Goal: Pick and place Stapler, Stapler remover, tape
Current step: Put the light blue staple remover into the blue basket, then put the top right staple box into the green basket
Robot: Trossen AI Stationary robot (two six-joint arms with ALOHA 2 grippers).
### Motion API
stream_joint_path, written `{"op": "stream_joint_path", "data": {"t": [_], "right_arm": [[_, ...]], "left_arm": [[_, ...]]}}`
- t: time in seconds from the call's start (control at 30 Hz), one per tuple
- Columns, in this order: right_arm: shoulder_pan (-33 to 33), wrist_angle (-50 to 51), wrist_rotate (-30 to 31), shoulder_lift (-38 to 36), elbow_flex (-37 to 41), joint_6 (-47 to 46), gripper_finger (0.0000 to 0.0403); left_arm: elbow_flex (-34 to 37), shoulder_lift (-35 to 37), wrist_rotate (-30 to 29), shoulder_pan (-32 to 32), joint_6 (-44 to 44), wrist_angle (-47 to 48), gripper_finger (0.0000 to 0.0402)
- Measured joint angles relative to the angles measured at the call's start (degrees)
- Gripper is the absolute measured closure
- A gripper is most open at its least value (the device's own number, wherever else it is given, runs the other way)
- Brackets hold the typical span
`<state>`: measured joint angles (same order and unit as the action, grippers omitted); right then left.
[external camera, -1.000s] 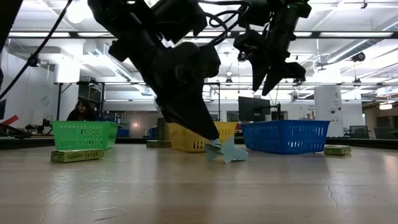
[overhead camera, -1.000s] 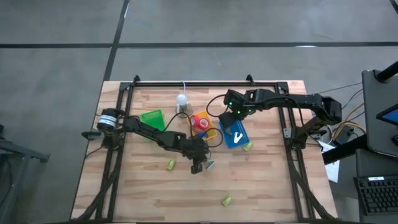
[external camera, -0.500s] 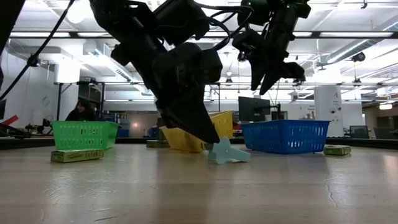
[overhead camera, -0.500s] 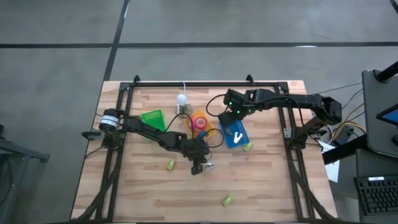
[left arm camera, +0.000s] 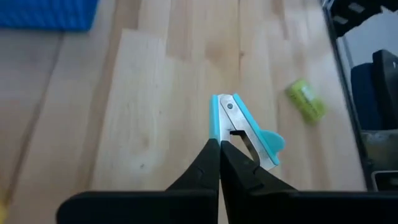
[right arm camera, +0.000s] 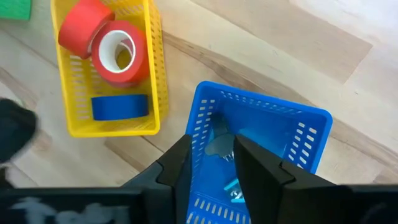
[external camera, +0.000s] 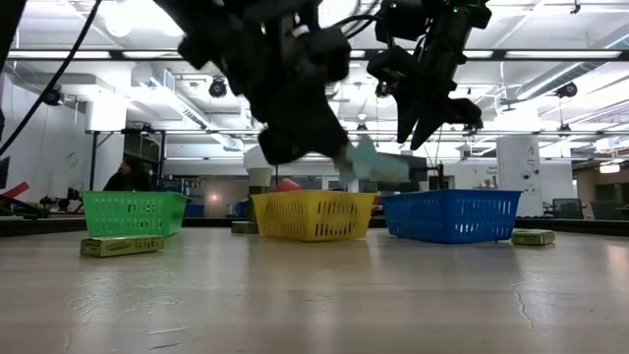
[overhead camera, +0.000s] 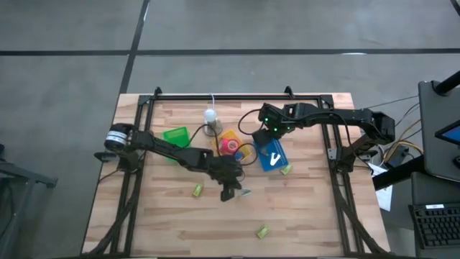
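My left gripper (left arm camera: 219,147) is shut on a light-blue staple remover (left arm camera: 239,126) and holds it above the middle of the table (overhead camera: 244,192), in front of the yellow tray in the low view (external camera: 371,165). My right gripper (right arm camera: 211,163) hovers open over the blue tray (right arm camera: 264,124), which holds other staple removers (right arm camera: 219,146). The yellow tray (right arm camera: 146,74) holds two red tape rolls (right arm camera: 118,53) and a blue one (right arm camera: 119,107). Small yellow-green staplers (overhead camera: 196,190) (overhead camera: 262,231) (overhead camera: 286,169) lie flat on the table. My left gripper pinches the staple remover between its two fingertips (left arm camera: 211,155), at the end opposite the rivet, beside a light-blue wing (left arm camera: 272,140). The fingers slant down from above. The remover sticks out past the fingertips, lifted clear of the table, higher than the tray rims (external camera: 371,165).
A green tray (overhead camera: 176,137) stands left of the yellow one. A white bulb-shaped thing on a cable (overhead camera: 210,115) sits near the far edge. A black frame (overhead camera: 136,137) borders the table. Bare wood lies toward the near edge (overhead camera: 215,230). A person (external camera: 126,177) sits in the room behind.
My left gripper, shut on the staple remover, has risen from the table. The remover touched the wood until half a second ago and now hangs clear, above the level of the tray rims. My right gripper has kept its place over the blue tray.
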<state>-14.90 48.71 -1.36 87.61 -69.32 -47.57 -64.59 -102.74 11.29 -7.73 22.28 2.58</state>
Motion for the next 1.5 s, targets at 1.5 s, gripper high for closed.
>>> {"op": "stream_joint_path", "data": {"t": [1.5], "right_arm": [[7.9,11.9,6.2,-17.0,2.4,-11.8,0.0331]], "left_arm": [[-21.3,-11.6,-0.6,17.9,3.9,4.4,0.0325]]}}
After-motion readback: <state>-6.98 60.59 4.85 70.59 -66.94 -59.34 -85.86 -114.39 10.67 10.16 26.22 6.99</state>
